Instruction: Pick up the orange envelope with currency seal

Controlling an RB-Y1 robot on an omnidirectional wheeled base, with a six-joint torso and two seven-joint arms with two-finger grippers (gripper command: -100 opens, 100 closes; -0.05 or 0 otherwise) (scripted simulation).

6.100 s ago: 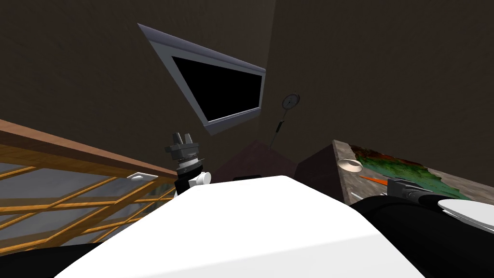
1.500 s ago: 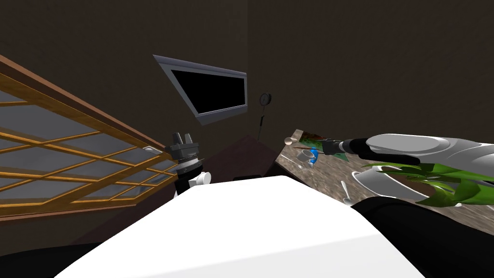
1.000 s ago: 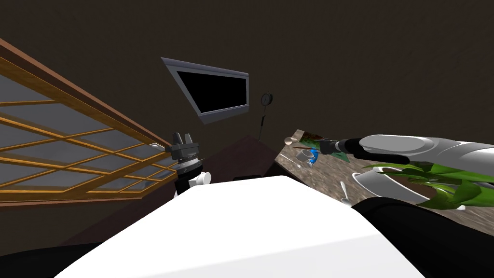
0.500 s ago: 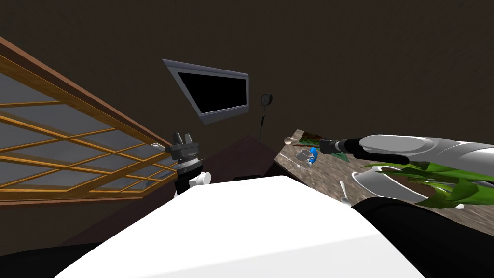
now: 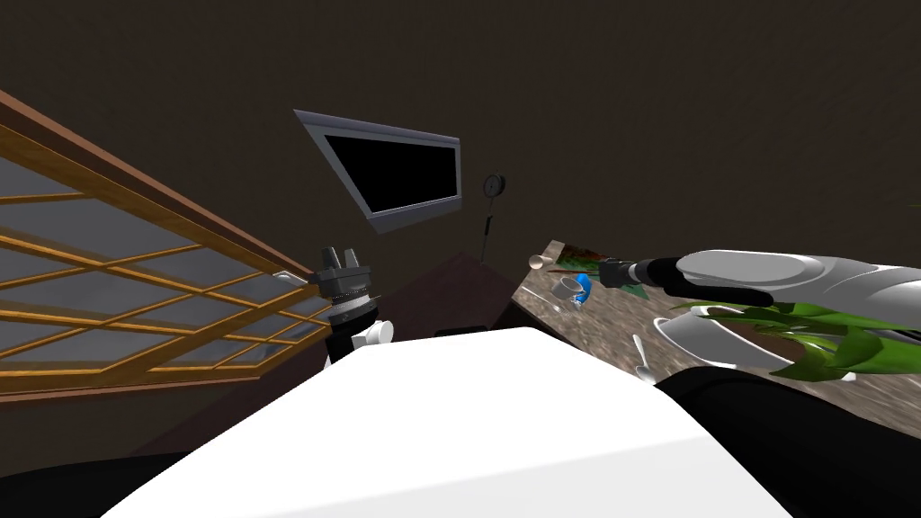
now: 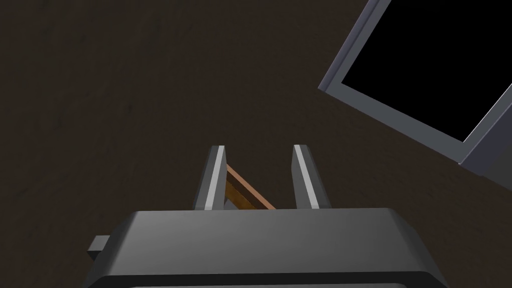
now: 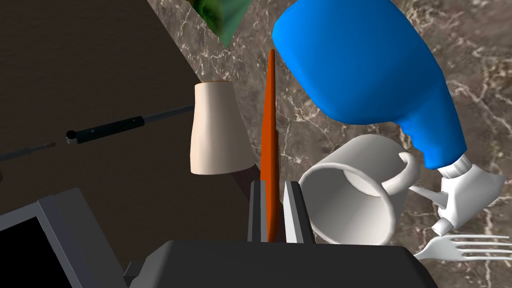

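Note:
The orange envelope [image 7: 270, 150] shows edge-on as a thin orange sheet, and its near end sits between the fingers of my right gripper [image 7: 274, 210], which is shut on it. In the head view the right gripper [image 5: 604, 272] reaches over the far end of the marble table [image 5: 612, 324]. A blue bottle [image 7: 370, 75] and a white mug [image 7: 350, 200] lie right beside the envelope. My left gripper [image 5: 340, 256] is held up near my chest, away from the table; its fingers [image 6: 212, 175] stand apart with nothing between them.
A beige cup [image 7: 216, 130] stands on the envelope's other side and a fork [image 7: 460, 247] lies by the mug. A white pot with a green plant [image 5: 719, 342] and a spoon [image 5: 642, 355] sit nearer me. A wooden lattice window [image 5: 135, 297] runs along my left.
My right gripper has closed onto the orange envelope. The head view has shifted slightly; the left arm has not moved.

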